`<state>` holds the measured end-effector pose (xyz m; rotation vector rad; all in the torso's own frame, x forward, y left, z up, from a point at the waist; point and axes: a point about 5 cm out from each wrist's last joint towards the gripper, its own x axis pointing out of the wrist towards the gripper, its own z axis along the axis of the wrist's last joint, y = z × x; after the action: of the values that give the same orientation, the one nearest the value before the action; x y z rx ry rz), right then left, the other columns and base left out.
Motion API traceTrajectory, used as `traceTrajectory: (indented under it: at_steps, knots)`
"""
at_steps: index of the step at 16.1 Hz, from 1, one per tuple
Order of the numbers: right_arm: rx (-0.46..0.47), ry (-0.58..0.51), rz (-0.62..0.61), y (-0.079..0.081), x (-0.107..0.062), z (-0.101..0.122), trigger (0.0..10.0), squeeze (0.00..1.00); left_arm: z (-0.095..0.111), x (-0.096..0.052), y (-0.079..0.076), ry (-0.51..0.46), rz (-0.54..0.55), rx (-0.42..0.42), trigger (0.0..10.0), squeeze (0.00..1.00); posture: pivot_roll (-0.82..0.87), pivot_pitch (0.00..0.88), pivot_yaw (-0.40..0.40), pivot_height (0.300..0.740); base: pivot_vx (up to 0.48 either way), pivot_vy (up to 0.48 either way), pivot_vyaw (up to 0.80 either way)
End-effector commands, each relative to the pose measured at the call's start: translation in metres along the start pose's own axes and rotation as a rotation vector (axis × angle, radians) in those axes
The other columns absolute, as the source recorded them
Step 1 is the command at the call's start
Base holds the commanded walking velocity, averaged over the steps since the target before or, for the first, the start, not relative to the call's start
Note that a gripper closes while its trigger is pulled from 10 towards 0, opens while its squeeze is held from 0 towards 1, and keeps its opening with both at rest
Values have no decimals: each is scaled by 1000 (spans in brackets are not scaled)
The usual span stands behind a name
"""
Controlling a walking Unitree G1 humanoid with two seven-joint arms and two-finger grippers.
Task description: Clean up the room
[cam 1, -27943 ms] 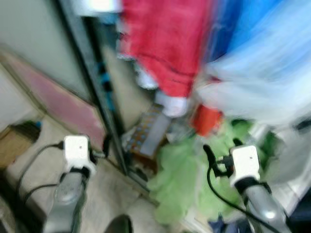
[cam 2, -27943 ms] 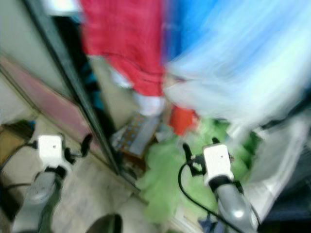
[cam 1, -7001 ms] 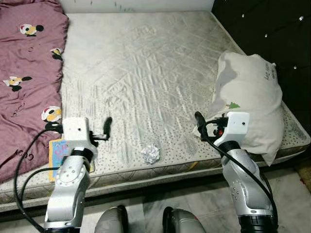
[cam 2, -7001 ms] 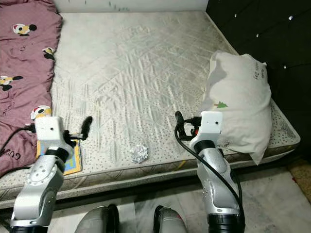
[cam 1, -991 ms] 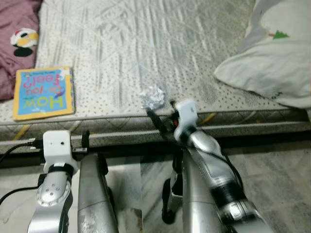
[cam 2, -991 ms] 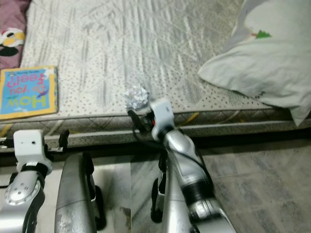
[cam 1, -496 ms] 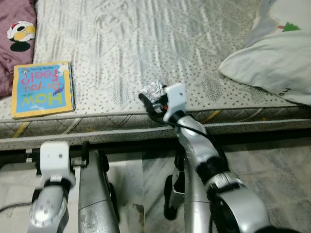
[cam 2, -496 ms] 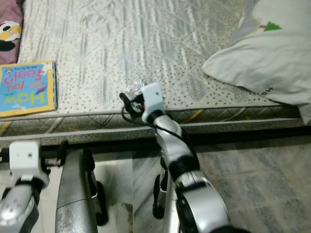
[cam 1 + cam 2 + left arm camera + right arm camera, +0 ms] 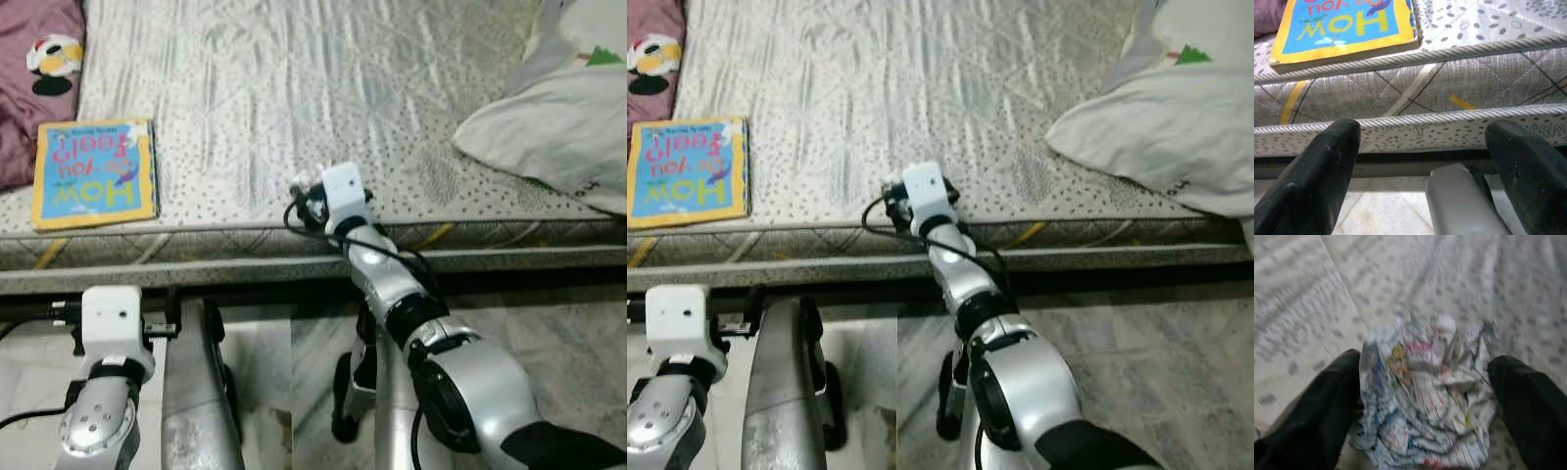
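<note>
— Spread wide, we see the right gripper [image 9: 1425,396] with its two black fingers [image 9: 1312,406] either side of the crumpled paper ball [image 9: 1425,401], which sits between them on the mattress [image 9: 294,88]. Whether the pads are actually touching the paper, we can't quite tell; the wrist picture is blurred.

— And from the head view we've got that same gripper [image 9: 306,201] reached out over the front edge of the mattress, at about twelve o'clock from the robot's body, with the white wrist camera block right behind it. The paper ball [image 9: 302,186] peeks out just beyond the block.

— What about the other side?

— We find the left gripper [image 9: 1425,161] low down at roughly seven o'clock, below the bed edge. Its jaws are apart too, nothing between them but the mattress side and a silver leg part [image 9: 1459,205].

— Over at ten o'clock from the paper ball we have a picture book [image 9: 95,171] with a yellow border and blue cover, lying flat near the mattress edge, well apart from the ball.

— Beyond it, at eleven o'clock, a maroon blanket [image 9: 34,69] with a cartoon print. And at two o'clock a white pillow [image 9: 558,117] resting on the mattress corner.

— Grey marbled floor [image 9: 1146,343] under us.
</note>
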<state>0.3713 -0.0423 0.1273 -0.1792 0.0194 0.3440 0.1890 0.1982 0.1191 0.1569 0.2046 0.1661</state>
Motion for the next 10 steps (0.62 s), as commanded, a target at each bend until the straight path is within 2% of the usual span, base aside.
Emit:
traceTrajectory:
  at_steps: [1, 5, 10]
  knots:
    - [0, 94, -9, 3, -4, -17, 0, 0, -3, -2, 1, 21, 10, 12, 10000, 0, 253, 368, -56, 527, 0, 0, 0]
    - [44, 181, 1, 4, -12, -37, 0, 0, -2, 1, -2, 18, 9, 4, 10000, 0, 243, 362, -63, 527, 0, 0, 0]
    - [83, 205, 4, 3, -14, -41, 0, 0, 1, 8, -6, 5, 1, -7, 10000, 0, 236, 348, -62, 527, 0, 0, 0]
